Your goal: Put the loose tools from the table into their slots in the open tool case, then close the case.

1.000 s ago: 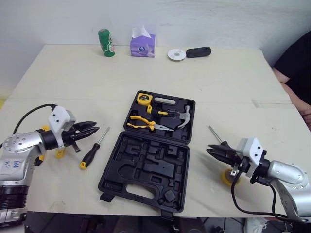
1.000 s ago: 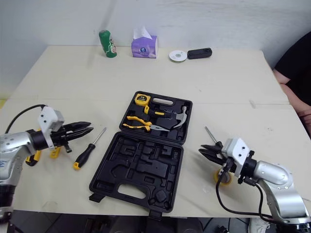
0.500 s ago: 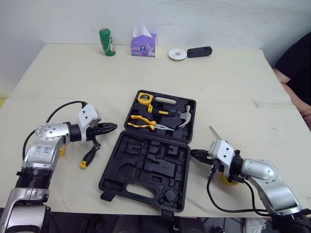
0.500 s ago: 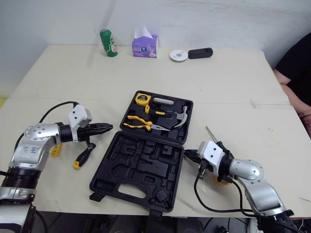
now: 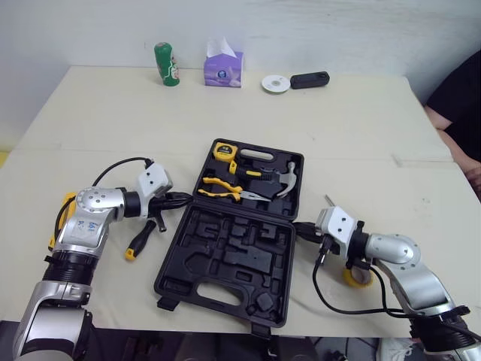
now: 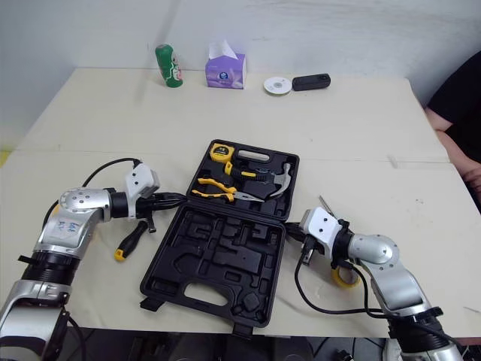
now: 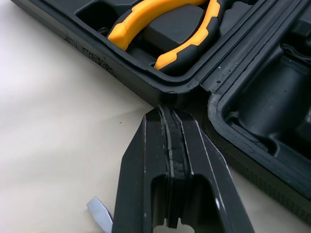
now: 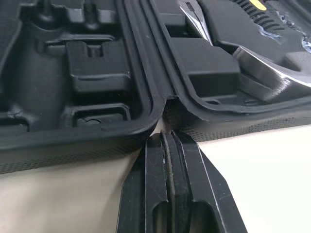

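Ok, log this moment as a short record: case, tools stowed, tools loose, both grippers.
case: tool case open, lying flat
stowed: tape measure, pliers, hammer in far half
loose: screwdriver beside case, on robot's left
left gripper: shut, tips at case's hinge notch
right gripper: shut, tips at opposite hinge notch

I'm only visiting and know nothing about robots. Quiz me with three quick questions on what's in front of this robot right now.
1. True or false: the left hand is shut, its tip at the hinge end of the tool case.
2. Which tool lies loose on the table? A) hammer B) screwdriver C) pliers
3. Fill in: the right hand is ____ (open or shut).
Key: 1 true; 2 B; 3 shut.
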Controlling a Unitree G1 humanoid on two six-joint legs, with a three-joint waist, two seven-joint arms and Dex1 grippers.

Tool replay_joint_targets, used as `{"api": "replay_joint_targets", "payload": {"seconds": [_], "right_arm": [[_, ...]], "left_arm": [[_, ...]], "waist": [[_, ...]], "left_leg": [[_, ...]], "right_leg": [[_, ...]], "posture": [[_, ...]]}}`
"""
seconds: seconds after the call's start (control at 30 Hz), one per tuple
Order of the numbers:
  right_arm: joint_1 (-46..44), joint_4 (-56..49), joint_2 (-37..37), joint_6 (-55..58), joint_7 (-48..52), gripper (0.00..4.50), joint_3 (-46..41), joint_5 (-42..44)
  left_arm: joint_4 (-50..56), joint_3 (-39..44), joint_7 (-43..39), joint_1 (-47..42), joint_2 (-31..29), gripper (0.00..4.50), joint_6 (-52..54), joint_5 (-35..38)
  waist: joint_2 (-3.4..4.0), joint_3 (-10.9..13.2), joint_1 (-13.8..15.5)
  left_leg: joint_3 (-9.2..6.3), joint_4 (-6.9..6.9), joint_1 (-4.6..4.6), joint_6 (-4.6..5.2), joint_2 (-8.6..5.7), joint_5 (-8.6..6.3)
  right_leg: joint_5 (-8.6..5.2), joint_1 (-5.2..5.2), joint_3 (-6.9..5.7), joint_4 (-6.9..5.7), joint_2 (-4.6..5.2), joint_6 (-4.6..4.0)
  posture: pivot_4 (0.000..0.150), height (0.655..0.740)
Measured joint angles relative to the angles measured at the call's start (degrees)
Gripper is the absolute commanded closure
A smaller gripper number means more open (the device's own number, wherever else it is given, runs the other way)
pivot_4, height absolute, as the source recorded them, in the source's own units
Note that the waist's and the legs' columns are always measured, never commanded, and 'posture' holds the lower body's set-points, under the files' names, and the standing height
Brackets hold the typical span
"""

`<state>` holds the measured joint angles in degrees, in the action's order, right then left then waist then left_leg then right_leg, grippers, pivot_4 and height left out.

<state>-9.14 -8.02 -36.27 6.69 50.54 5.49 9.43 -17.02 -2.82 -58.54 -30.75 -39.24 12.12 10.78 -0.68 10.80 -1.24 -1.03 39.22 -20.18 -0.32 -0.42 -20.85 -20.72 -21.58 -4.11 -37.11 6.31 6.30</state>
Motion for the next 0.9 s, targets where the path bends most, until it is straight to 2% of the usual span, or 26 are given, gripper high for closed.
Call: {"api": "replay_joint_targets", "payload": {"seconds": [0.17, 0.5, 0.9], "right_arm": [[-1.5, 1.5, 0.0, -0.4, 1.3, 4.5, 0.3, -0.6], [-8.5, 9.3, 0.1, -3.3, 3.7, 4.5, 1.4, -3.4], [-14.3, 15.9, 1.4, -6.7, 6.5, 4.5, 3.2, -5.0]], "left_arm": [[0.4, 0.2, -0.6, 0.3, -0.1, 4.47, 0.5, -0.2], [10.0, 2.1, -2.8, 7.5, -2.0, 4.47, 5.4, 2.3], [12.8, 4.1, 2.9, 10.1, -1.0, 4.47, 7.0, 1.8]], "waist": [[0.0, 0.0, 0.0], [0.01, 0.0, -0.3], [0.01, 0.0, -0.3]], "left_leg": [[-0.01, 0.0, 0.01, 0.01, 0.0, 0.01], [-0.01, -0.02, 0.0, 0.01, 0.04, 0.01], [-0.04, -0.01, -0.01, 0.0, 0.03, 0.01]], "right_leg": [[0.01, 0.0, 0.0, 0.0, 0.0, 0.0], [0.01, -0.01, 0.13, 0.05, 0.03, 0.0], [0.02, -0.01, 0.32, 0.04, 0.03, -0.01]], "posture": [[0.15, 0.74], [0.15, 0.74], [0.15, 0.74]]}}
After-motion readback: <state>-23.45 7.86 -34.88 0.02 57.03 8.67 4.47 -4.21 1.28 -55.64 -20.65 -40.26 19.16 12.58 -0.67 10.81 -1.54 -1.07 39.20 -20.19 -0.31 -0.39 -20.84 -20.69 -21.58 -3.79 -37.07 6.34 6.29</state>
